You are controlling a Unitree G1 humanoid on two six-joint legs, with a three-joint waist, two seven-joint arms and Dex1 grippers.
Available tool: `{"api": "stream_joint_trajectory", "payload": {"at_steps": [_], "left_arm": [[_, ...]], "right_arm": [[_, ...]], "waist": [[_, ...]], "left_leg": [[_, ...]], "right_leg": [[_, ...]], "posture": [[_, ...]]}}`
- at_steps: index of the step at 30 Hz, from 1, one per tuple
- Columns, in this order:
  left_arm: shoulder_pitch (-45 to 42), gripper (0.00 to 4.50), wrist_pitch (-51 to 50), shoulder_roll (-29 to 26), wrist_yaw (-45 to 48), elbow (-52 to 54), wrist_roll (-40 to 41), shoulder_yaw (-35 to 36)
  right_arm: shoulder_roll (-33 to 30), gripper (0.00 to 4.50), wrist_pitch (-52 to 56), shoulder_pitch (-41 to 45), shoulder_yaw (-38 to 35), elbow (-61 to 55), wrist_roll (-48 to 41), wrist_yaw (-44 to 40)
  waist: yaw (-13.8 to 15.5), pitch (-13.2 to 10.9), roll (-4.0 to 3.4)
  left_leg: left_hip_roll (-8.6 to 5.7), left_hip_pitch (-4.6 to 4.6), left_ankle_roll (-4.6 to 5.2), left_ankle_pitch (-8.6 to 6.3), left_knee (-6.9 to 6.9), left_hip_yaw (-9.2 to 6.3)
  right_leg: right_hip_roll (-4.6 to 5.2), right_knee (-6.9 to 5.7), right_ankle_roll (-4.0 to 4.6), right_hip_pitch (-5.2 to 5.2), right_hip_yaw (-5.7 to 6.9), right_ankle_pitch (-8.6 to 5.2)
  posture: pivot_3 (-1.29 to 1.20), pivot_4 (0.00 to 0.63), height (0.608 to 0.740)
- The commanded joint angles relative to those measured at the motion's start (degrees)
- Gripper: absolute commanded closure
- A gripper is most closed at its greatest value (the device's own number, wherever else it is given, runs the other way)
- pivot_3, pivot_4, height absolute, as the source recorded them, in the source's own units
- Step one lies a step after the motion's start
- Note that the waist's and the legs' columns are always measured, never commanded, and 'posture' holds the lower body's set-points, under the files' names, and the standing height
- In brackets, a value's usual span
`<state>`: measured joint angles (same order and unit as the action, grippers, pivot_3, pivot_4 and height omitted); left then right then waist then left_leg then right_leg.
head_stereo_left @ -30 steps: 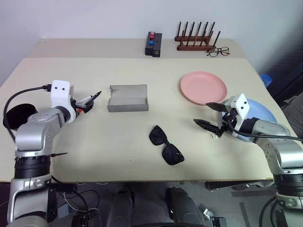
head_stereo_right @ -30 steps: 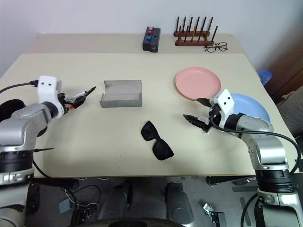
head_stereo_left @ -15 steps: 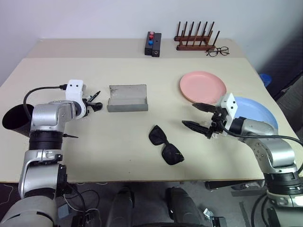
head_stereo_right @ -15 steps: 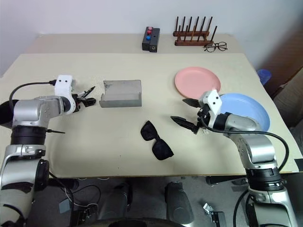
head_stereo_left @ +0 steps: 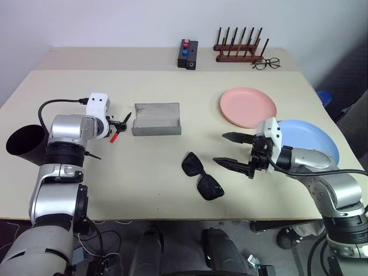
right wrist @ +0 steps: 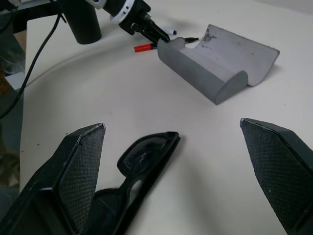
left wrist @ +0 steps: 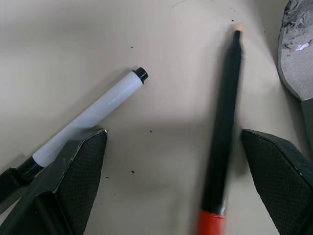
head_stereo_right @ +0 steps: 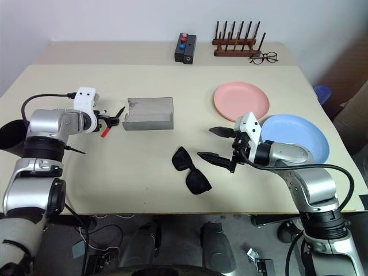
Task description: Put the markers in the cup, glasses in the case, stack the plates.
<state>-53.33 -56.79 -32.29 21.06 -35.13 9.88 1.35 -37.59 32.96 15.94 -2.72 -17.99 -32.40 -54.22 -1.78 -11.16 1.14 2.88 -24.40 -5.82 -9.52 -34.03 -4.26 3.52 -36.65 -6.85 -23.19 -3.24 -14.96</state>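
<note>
No text, labels, brand marks or nos. readable anywhere from here. Pens (left wrist: 88,116), grey case (head_stereo_left: 156,119), plates (head_stereo_left: 248,106), cup (head_stereo_left: 24,147) and desk (head_stereo_left: 172,172) all look plain, no print.

Spectacles (head_stereo_left: 265,63), peg rack (head_stereo_left: 240,50), button box (head_stereo_left: 187,54)

Bare desk (head_stereo_left: 144,167) lies between the right hand (head_stereo_left: 234,150) and the glasses (head_stereo_left: 201,175). The case (head_stereo_left: 156,119) blocks just beyond the left hand (head_stereo_left: 119,126).

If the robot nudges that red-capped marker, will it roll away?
Probably: the red-capped marker has a round, smooth barrel and lies flat on the bare table. It looks thin and light, so the left gripper may easily knock it aside.
</note>
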Motion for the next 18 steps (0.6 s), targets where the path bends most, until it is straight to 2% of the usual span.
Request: {"api": "stream_joint_trajectory", "payload": {"at_steps": [1,7,12,18], "left_arm": [[-0.38,0.04,-2.49,1.44,1.53,-0.10,-0.23,-0.98],[2.08,0.04,-7.82,1.80,2.37,6.63,0.61,-0.44],[4.96,0.04,-7.97,1.70,0.49,11.20,0.14,2.03],[6.36,0.04,-14.42,1.39,2.31,15.23,1.07,0.39]], "right_arm": [[0.58,0.00,-0.42,-0.21,0.35,-2.39,-0.69,0.51],[1.10,0.00,-1.17,-0.39,1.17,-1.76,-0.42,0.76],[1.07,0.00,-2.17,-0.92,1.53,-1.00,-0.08,0.23],[1.25,0.00,-3.13,-0.46,2.45,0.33,0.65,-0.45]], "waist": [[0.31,0.00,0.00],[0.75,0.00,0.00],[0.69,0.00,0.00],[0.62,0.00,0.00]], "left_leg": [[0.00,0.00,0.00,0.00,-0.01,0.00],[-0.01,-0.02,0.00,0.00,0.00,0.00],[-0.01,-0.01,0.00,0.00,0.00,0.00],[-0.01,-0.01,0.00,0.00,0.01,0.00]], "right_leg": [[0.00,0.00,-0.01,0.00,0.00,0.00],[0.00,0.01,-0.09,-0.01,-0.01,0.02],[0.00,-0.01,-0.09,-0.01,-0.01,0.02],[0.00,-0.01,-0.08,-0.02,-0.01,0.01]], "posture": [[0.00,0.150,0.740],[0.00,0.150,0.740],[0.00,0.150,0.740],[0.00,0.150,0.740]]}}
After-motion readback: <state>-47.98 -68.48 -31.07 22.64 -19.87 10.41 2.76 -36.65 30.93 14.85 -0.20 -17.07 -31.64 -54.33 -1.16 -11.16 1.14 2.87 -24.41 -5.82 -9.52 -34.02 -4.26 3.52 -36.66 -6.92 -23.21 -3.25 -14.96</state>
